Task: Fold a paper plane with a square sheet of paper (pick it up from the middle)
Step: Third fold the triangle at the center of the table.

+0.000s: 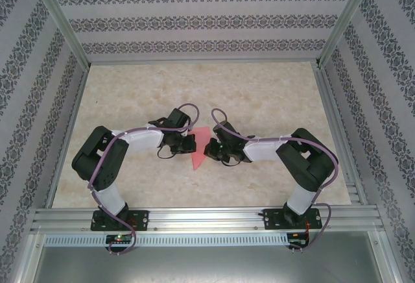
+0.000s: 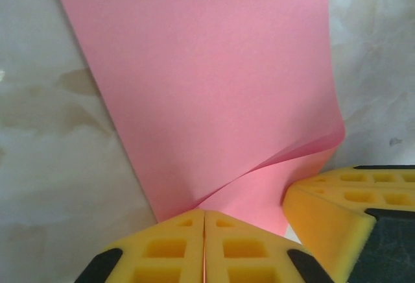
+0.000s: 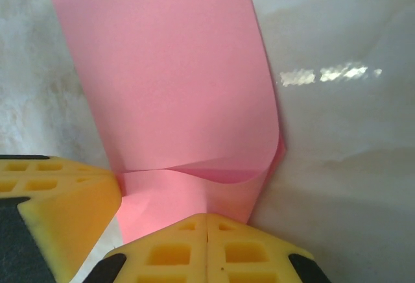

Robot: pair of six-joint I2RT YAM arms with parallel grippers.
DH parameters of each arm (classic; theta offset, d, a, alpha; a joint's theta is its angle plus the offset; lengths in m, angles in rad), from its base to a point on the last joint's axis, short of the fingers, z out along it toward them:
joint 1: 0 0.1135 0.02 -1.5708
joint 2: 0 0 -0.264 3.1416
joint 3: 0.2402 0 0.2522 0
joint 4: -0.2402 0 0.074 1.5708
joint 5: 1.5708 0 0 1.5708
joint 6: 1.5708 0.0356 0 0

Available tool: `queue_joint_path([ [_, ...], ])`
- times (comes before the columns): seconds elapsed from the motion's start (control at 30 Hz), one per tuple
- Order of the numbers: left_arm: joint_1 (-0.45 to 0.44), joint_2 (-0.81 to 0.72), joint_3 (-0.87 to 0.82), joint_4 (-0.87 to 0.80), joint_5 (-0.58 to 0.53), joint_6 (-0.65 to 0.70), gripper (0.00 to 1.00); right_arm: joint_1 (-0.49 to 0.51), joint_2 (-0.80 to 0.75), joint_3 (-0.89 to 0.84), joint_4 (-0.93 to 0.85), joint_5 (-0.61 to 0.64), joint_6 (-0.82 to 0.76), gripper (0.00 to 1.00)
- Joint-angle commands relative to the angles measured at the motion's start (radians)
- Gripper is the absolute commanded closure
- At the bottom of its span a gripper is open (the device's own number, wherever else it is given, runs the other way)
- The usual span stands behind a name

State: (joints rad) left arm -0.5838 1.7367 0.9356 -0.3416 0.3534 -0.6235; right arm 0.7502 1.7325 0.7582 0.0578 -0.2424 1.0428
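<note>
1. Roughly midway between the table's point(image 1: 259, 95) left and right edges, and a little nearer its near edge than its far one, sits the square sheet of paper point(image 1: 200, 150), salmon-pink and matte.
2. The sheet is partly doubled over. In both wrist views one layer curls up over another in a soft rounded bend, while the rest stretches away over the marbled tabletop.
3. The left gripper point(image 2: 204, 217) is clenched. Its yellow pads point(image 2: 162, 250) press together with the paper's edge running into the seam between them, so it is grasping the sheet.
4. The right gripper point(image 3: 206, 219) is likewise clenched on the paper, which disappears into the line where its two pads meet.
5. The two grippers meet the sheet from opposite sides, with their tips just beside each other. Each wrist view catches the other gripper's yellow fingers in a lower corner.
6. From above, both arms point(image 1: 142, 139) bend inward from their bases at the near edge, with purple cables point(image 1: 104, 159) looping along them.
7. Patterned wall panels point(image 1: 194, 20) in an aluminium frame point(image 1: 194, 218) stand along the table's left, far and right edges.
</note>
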Motion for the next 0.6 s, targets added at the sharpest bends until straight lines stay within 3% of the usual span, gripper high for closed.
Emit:
queue_joint_path([
  [0.0, -0.007, -0.02, 0.019, 0.013, 0.023, 0.027, 0.88, -0.005, 0.012, -0.008, 0.011, 0.057, 0.067, 0.94],
  [0.23, -0.033, -0.152, -0.083, 0.101, 0.048, -0.05, 0.75, 0.009, 0.0, -0.015, 0.003, 0.088, 0.137, 0.93],
  [0.4, -0.072, -0.223, -0.16, 0.138, 0.04, -0.112, 0.73, 0.011, -0.005, -0.017, -0.001, 0.093, 0.152, 0.93],
  [0.57, -0.116, -0.201, -0.168, 0.15, 0.048, -0.137, 0.77, 0.011, 0.001, -0.008, -0.001, 0.08, 0.141, 0.93],
])
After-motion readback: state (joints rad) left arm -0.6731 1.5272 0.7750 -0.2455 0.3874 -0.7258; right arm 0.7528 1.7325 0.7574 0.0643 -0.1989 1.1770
